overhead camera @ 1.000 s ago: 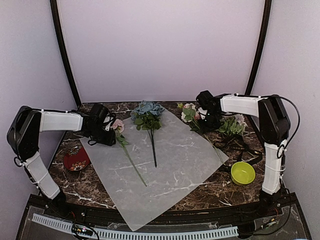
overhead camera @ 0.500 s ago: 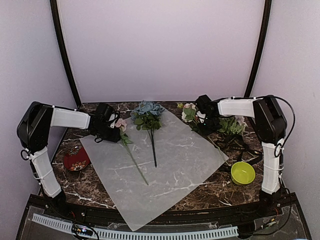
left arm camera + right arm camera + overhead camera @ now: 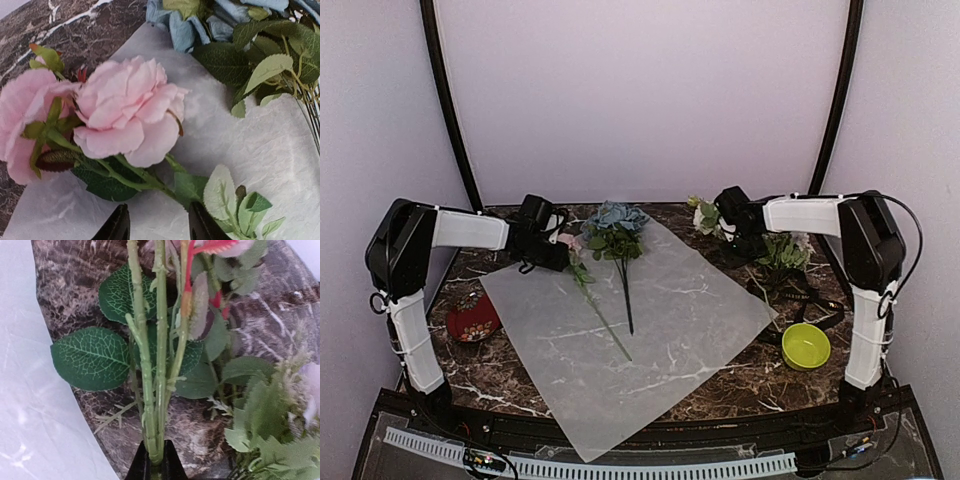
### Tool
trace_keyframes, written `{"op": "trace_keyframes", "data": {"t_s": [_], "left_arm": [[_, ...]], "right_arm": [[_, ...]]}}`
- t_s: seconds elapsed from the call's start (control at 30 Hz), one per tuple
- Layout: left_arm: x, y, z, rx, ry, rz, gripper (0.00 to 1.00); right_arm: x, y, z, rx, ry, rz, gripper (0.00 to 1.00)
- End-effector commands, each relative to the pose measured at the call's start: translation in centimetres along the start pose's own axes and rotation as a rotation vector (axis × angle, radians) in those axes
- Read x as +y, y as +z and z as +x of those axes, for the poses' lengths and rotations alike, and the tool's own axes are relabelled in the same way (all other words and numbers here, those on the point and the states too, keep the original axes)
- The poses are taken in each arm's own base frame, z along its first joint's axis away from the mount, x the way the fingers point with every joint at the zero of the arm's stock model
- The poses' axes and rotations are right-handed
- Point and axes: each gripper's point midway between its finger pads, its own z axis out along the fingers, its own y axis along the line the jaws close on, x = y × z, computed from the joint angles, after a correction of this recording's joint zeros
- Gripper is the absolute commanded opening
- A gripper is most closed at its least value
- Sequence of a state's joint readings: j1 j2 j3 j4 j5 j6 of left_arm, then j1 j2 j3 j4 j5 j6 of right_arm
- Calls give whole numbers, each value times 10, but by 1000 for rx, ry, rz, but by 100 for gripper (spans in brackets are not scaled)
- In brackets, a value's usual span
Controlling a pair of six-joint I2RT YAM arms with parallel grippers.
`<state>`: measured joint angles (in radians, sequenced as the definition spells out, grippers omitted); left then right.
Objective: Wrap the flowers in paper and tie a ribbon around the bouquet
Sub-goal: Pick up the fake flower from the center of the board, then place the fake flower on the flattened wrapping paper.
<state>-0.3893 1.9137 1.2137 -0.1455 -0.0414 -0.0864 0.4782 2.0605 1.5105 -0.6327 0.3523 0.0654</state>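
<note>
The flower cluster point(image 3: 160, 340) is clenched in the right gripper point(image 3: 155, 462); the left gripper point(image 3: 157, 227) is released over the paper point(image 3: 260, 165).
The cluster's green stems are pinched between the right fingers point(image 3: 172, 467). Its leaves are spread ahead of the fingertips over the marble table point(image 3: 75, 285), and the paper edge lies to their left. The left fingers point(image 3: 117, 227) are set apart, with nothing gripped. A pink rose sprig point(image 3: 130, 120) lies on the paper just ahead of them, its stem running across in front of the gap. A blue bloom point(image 3: 185, 30) lies beyond the rose, to the right.

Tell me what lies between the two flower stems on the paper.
Only bare paper between the pink flower's stem and the blue flower's stem, top view.
</note>
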Motion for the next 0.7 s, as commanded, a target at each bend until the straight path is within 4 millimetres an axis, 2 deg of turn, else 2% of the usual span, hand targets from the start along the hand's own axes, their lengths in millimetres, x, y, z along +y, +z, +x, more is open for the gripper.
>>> {"op": "trace_keyframes", "data": {"t_s": [0.0,0.17,0.2,0.23,0.27,0.37,0.47,0.57,0.67], "left_arm": [[-3,-17,-31,-82,34,0,42],[-6,-38,-43,-123,46,16,43],[-6,-43,-45,-132,51,15,43],[-7,-46,-45,-137,55,14,44],[-6,-49,-46,-140,58,9,44],[-4,-64,-53,-166,60,-9,45],[-6,-88,-64,-215,56,-1,45],[-11,-114,-73,-266,65,32,47],[-15,-136,-75,-295,84,55,49]], "right_arm": [[-35,-64,-37,-240,131,68,0],[-64,-129,-53,-507,254,91,0],[-66,-135,-53,-539,265,92,0],[-74,-156,-55,-596,292,93,0],[-78,-168,-55,-631,304,91,0],[-86,-194,-57,-672,311,77,0],[-88,-218,-64,-674,301,43,0],[-68,-246,-70,-732,259,-123,0],[-13,-283,-79,-827,197,-489,0]]}}
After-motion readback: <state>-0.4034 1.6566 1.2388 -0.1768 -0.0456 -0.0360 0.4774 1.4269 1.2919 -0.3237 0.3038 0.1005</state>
